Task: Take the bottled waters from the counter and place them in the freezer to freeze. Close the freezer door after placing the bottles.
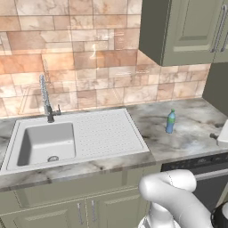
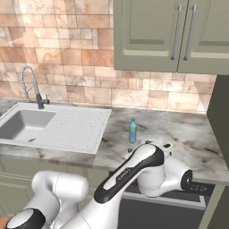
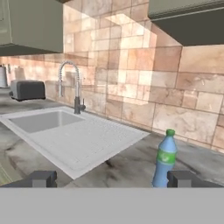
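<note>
Hand [image 3: 111, 178] wide open, holds nothing, low over the bench [image 3: 131, 168], not yet lined up for a grab. Blue bottle [image 3: 165, 158] upright on the bench just ahead, beside the right fingertip [image 3: 183, 178]. Open stone around it, so room to close in. Sink [image 3: 39, 120] edge ahead-left, tiled wall [image 3: 131, 78] beyond.

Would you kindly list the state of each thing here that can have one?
Blue bottle: upright on the counter, green cap on, to the right of the sink, not held.
Gripper: jaws open, nothing between them.
Faucet: no water running.
Sink: basin holds no dishes.
Upper cabinets: doors shut.
</note>
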